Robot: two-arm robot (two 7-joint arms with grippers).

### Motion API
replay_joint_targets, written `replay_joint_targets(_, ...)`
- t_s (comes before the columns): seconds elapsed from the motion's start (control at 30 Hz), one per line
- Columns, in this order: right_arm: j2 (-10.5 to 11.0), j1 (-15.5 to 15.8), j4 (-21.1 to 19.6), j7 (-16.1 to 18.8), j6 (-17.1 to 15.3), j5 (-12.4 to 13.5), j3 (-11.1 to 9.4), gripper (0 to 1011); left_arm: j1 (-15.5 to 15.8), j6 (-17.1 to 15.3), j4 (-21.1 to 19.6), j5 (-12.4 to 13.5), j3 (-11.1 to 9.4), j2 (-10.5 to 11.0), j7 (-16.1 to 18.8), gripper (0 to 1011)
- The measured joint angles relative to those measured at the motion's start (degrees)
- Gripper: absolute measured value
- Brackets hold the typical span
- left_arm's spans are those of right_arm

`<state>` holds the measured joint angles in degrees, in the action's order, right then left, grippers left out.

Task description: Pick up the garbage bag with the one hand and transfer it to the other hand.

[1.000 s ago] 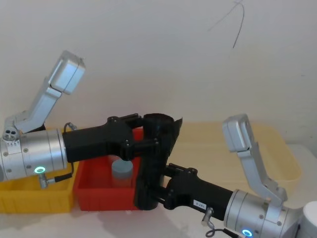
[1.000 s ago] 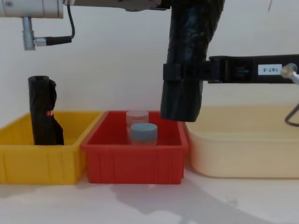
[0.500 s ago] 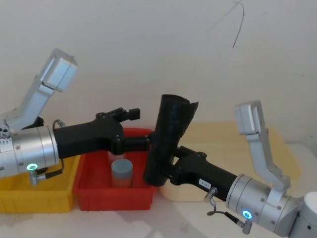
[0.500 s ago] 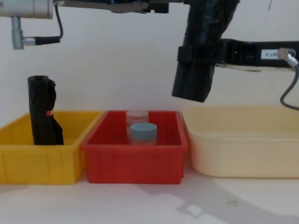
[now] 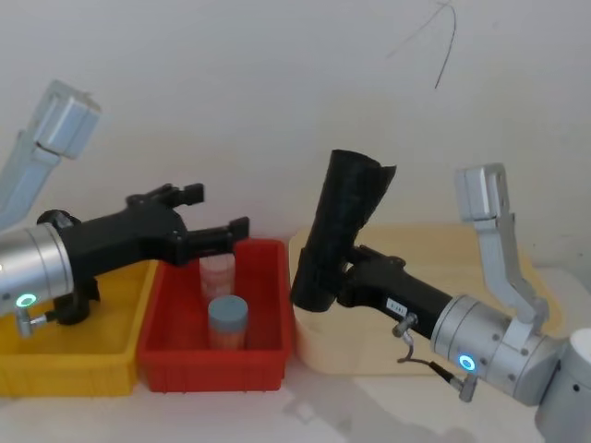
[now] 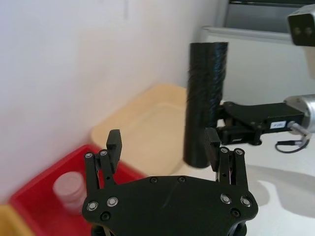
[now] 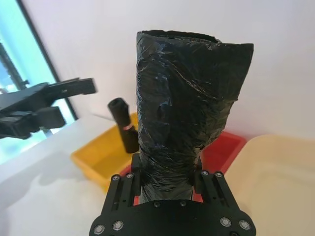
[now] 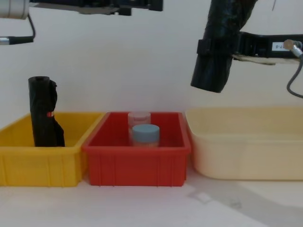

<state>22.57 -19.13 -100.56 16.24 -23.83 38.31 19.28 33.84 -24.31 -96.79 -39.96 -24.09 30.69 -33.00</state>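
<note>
The garbage bag [image 5: 343,231], a thick crinkled black roll, hangs tilted in the air above the seam between the red bin and the beige tub. My right gripper [image 5: 331,275], on the blue-lit arm, is shut on its lower part. The same hold shows in the chest view, right gripper [image 8: 218,48] on the bag [image 8: 222,28], and in the right wrist view, right gripper [image 7: 166,172] and bag [image 7: 187,113]. My left gripper [image 5: 217,210], on the green-lit arm, stands open and empty over the red bin, well left of the bag. From the left wrist, the left gripper [image 6: 163,139] faces the bag [image 6: 204,113].
Three bins stand in a row: a yellow bin [image 8: 38,165] holding another black roll [image 8: 43,113] with a red spot, a red bin [image 8: 137,165] with a blue-lidded jar [image 8: 145,134] and a clear jar [image 5: 218,274], and a beige tub [image 8: 246,156]. A white wall stands close behind.
My left gripper has let go of the bag and drawn back to the left, open. My right gripper has carried the bag up and to the right, tilting it.
</note>
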Motion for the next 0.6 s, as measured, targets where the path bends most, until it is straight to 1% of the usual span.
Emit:
replay_joint_targets(0.07, -0.1, -0.6, 0.8, -0.3, 0.0, -0.1, 0.0, 565, -0.4, -0.1, -0.2, 0.0, 0.5, 0.2, 0.9, 1001)
replay_joint_targets(0.2, -0.5, -2.3, 3.2, -1.1, 0.1, -0.6, 0.2, 563, -1.9, -0.6, -0.9, -0.4, 2.2, 0.7, 4.1, 1000)
replay_joint_targets(0.23, -0.6, -3.1, 4.3, -1.3, 0.2, -0.9, 0.4, 563, -2.3, -0.7, -1.0, -0.5, 2.6, 0.8, 4.7, 1001)
replay_joint_targets(0.3, -0.8, -3.8, 5.3, -1.5, 0.2, -1.2, 0.6, 563, -2.8, -0.8, -1.2, -0.7, 3.1, 0.9, 5.7, 1000)
replay_joint_targets(0.4, -1.2, -5.6, 7.9, -2.0, 0.2, -1.8, 1.1, 565, -4.3, -1.2, -1.8, -1.1, 4.6, 1.3, 8.4, 1000)
replay_joint_targets(0.47, -1.3, -6.0, 8.4, -2.1, 0.2, -1.9, 1.3, 563, -4.6, -1.2, -2.0, -1.1, 4.8, 1.4, 8.9, 1001)
replay_joint_targets(0.53, -1.7, -7.0, 9.8, -2.2, 0.3, -2.2, 1.6, 563, -5.9, -1.5, -2.4, -1.3, 5.9, 1.7, 11.0, 1000)
replay_joint_targets(0.6, -2.0, -7.8, 11.2, -2.5, 0.4, -2.4, 1.9, 565, -6.5, -1.7, -2.6, -1.3, 6.4, 1.8, 12.3, 1001)
